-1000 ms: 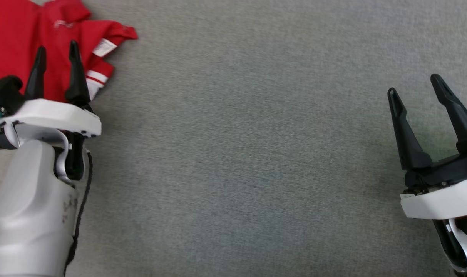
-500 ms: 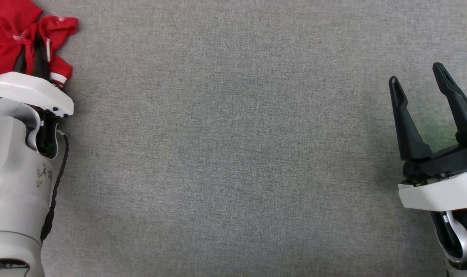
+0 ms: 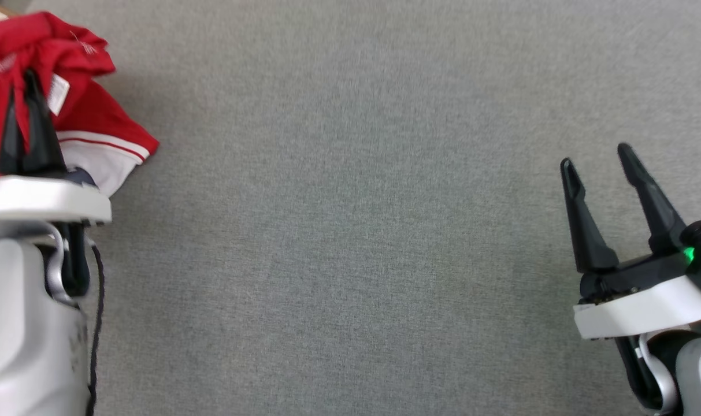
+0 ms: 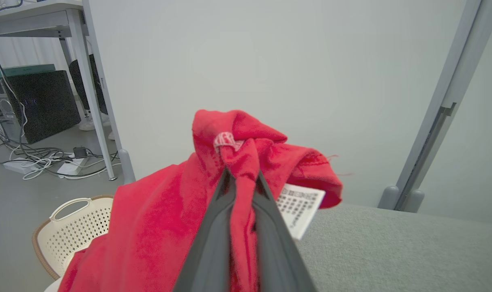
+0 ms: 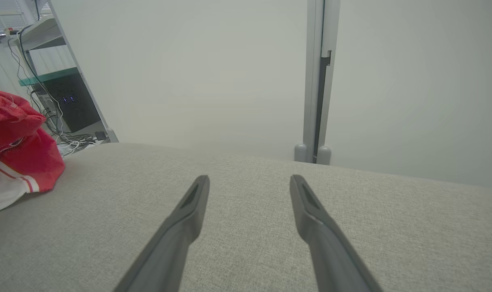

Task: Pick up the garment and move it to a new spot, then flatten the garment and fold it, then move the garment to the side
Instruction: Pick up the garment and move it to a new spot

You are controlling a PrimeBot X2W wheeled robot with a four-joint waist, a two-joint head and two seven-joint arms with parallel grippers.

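The garment [image 3: 78,115] is red with white striped trim and a white label, bunched at the far left of the grey table [image 3: 356,231]. My left gripper [image 3: 23,86] is shut on a fold of it; in the left wrist view the fingers [image 4: 213,227] pinch red cloth of the garment [image 4: 156,219], which hangs lifted around them. My right gripper [image 3: 596,156] stands open at the lower right above bare table, far from the cloth. The right wrist view shows its fingertips [image 5: 201,190] spread apart and the garment [image 5: 22,162] at the left edge.
A cream perforated basket [image 4: 75,227] sits on the floor beyond the table's left edge. Past it are a desk leg, cables and a black computer case [image 4: 39,105]. A white wall and a grey post [image 5: 316,81] stand behind the table's far edge.
My left gripper has closed on the red garment and raised a fold of it. The head camera has shifted, and the right gripper sits lower in view, still open.
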